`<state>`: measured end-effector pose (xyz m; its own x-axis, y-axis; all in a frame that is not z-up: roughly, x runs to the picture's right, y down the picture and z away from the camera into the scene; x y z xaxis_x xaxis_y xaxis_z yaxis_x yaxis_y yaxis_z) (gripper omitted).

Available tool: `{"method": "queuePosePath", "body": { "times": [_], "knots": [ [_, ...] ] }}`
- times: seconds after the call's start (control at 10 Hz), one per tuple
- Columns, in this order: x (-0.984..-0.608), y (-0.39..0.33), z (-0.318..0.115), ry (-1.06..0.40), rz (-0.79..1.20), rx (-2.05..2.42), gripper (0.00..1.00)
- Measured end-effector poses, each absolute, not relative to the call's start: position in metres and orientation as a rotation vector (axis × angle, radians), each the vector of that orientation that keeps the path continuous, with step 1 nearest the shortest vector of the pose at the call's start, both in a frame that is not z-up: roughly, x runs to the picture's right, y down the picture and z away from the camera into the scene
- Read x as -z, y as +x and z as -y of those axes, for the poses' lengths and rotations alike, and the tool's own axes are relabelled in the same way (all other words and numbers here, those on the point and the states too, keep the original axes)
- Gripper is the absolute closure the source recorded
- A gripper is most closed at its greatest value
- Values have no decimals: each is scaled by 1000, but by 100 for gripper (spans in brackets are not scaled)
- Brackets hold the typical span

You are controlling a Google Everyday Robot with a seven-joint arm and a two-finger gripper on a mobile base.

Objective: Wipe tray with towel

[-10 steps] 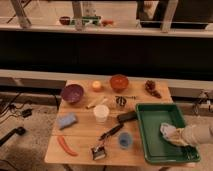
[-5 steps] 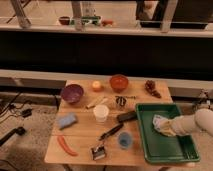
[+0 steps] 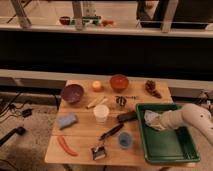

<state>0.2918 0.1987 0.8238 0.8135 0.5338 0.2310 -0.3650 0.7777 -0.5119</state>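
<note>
Your tool (image 3: 159, 121) slid the towel (image 3: 151, 117) toward the far-left corner of the tray (image 3: 167, 156). It stayed clamped on the towel.

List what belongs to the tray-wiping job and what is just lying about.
Job:
large dark green plastic tray
pale bluish-white cloth towel
pincer, shut on the towel in the tray's far-left corner

Lying about:
round purple bowl
round orange bowl
white cup
blue rectangular pad

Dark green tray (image 3: 165, 145), pale bluish-white towel (image 3: 151, 118), purple bowl (image 3: 72, 93), orange bowl (image 3: 119, 82).
</note>
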Motion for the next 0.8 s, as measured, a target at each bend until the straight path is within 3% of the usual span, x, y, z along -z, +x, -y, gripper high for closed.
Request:
{"method": "queuePosePath", "body": {
  "times": [0.8],
  "knots": [
    [-724, 336, -276, -437, 411, -510, 100]
  ]
}}
